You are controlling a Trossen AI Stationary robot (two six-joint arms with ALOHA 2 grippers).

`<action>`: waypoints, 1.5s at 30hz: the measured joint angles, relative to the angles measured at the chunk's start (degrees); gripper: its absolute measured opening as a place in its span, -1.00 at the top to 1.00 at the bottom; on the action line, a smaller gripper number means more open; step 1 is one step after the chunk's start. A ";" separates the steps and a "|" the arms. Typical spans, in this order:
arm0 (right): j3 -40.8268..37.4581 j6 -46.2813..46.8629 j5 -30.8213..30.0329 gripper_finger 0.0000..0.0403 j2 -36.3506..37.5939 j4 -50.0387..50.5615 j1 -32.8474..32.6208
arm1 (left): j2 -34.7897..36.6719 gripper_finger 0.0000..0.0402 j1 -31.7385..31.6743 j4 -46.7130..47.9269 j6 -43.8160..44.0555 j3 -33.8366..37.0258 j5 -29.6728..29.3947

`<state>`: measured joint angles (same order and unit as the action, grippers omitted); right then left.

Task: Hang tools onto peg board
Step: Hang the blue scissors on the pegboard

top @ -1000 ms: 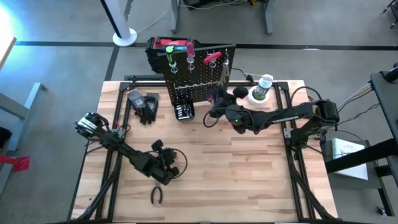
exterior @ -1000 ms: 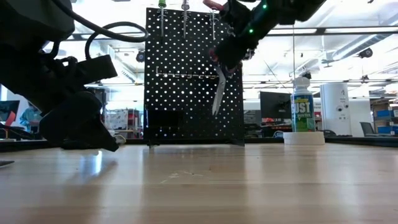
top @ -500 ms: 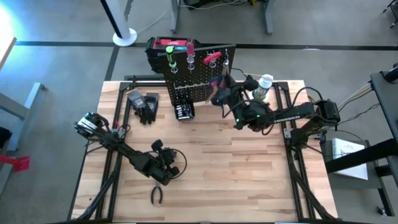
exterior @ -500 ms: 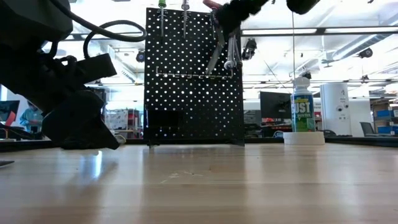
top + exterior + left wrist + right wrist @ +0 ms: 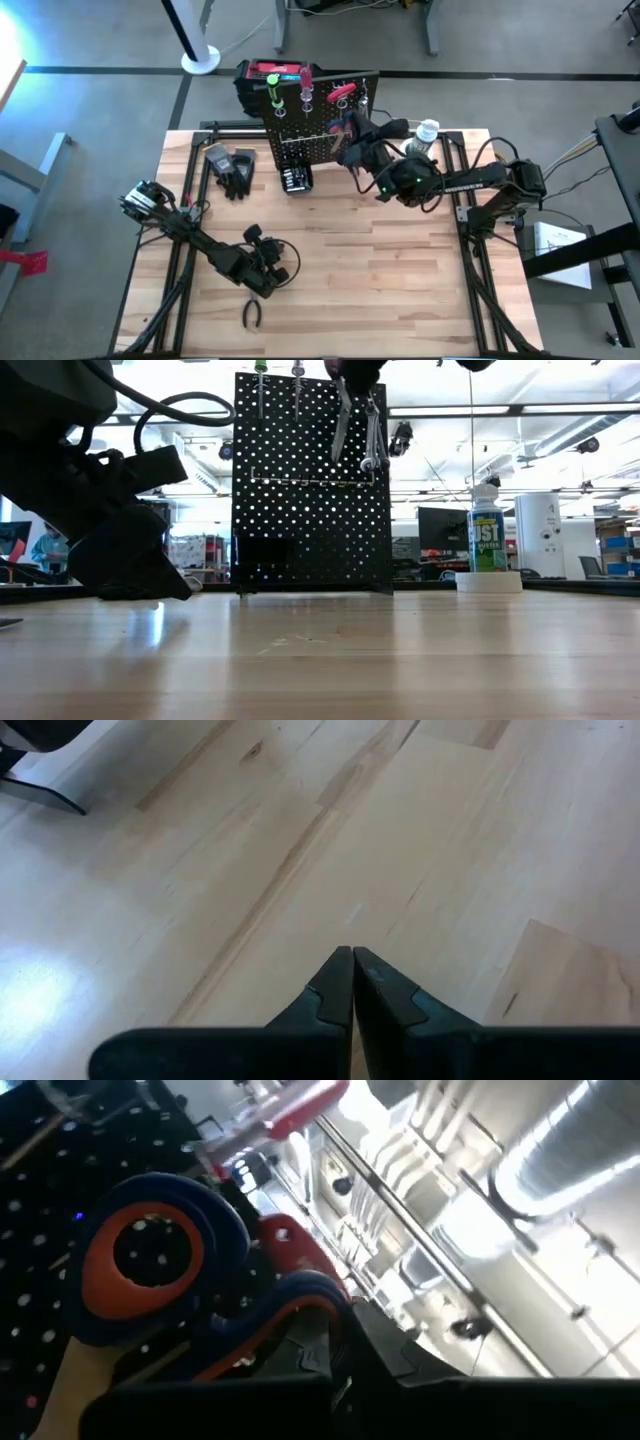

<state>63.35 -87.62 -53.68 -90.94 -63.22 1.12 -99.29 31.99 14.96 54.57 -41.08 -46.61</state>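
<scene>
Upright at the far edge of the counter [image 5: 400, 270] stood the peg board [image 5: 300, 500], a black metal panel full of small holes. From its top hung a green-handled screwdriver [image 5: 272, 95], a pink-handled one [image 5: 306, 92], a small red tool [image 5: 341, 92] and silver wrenches [image 5: 374, 435].

The right tool [image 5: 352, 140] was high in front of the peg board, near its upper right corner, and it was closed on the scissors [image 5: 342, 420]. In the right wrist view the scissors' handles [image 5: 160, 1270] were red inside with a dark blue outer band, and the board's holes showed just behind them. In the low view the silver blades hung down in front of the board, just beside the wrenches.

To the right of the peg board stood a spray bottle [image 5: 487, 525] with a green and blue label; the large letters "UST" could be read on it, the rest not.

The left tool [image 5: 352, 985] was well in front of the peg board, low over the bare wood, its fingers pressed together and holding nothing. Black-handled pliers [image 5: 253, 314] lay on the counter just in front of it. Black gloves [image 5: 237, 172] and a small black box [image 5: 296, 179] lay near the board's foot, and a red-and-black toolbox [image 5: 268, 78] stood behind the board.
</scene>
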 joint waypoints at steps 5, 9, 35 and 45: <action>-1.69 -6.55 -0.84 1.00 -0.04 -0.86 -1.34 | 0.00 1.00 0.11 -0.32 0.46 0.00 0.00; -2.69 -14.51 -2.50 1.00 -0.15 -11.43 -1.49 | 0.00 1.00 0.33 -0.44 0.48 0.00 0.02; 2.19 -18.88 4.82 1.00 -8.63 -19.11 0.83 | 0.00 1.00 0.44 -1.70 0.44 0.00 -0.85; 2.08 -18.47 4.24 1.00 -8.63 -18.14 2.32 | 0.00 1.00 0.44 -1.70 0.42 0.00 -0.86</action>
<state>65.43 -106.09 -49.44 -99.57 -81.36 3.44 -99.29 32.42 13.26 54.98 -41.08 -47.47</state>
